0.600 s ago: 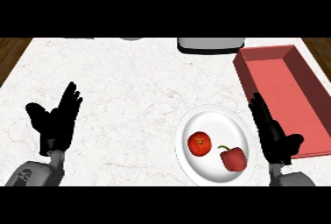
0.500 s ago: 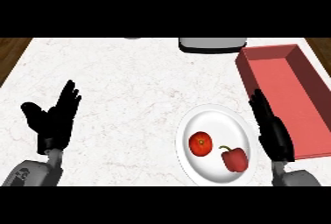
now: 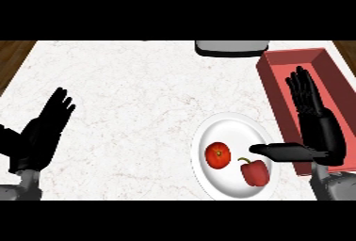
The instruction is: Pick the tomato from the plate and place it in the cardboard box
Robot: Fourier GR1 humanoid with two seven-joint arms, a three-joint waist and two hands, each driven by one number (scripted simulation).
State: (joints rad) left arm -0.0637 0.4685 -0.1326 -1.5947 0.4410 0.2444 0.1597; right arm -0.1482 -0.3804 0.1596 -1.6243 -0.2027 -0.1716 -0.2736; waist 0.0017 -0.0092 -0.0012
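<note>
A red tomato (image 3: 217, 155) lies on the left part of a white plate (image 3: 226, 132), with a red bell pepper (image 3: 255, 172) just right of it. My right hand (image 3: 316, 127) is open at the plate's right edge, fingers straight over the box, thumb stretched left above the plate beside the pepper. It touches neither the tomato nor the pepper. The box (image 3: 277, 75) is a long reddish open container running along the right side of the counter. My left hand (image 3: 39, 134) rests open at the far left, fingers up.
A grey object (image 3: 231, 47) sits at the counter's back edge, left of the box's far end. Dark wood floor (image 3: 14, 54) shows past the counter's left edge.
My right hand has moved up and away along the box, and its thumb now reaches over the plate. The left hand has shifted slightly left. Tomato and pepper have not moved.
</note>
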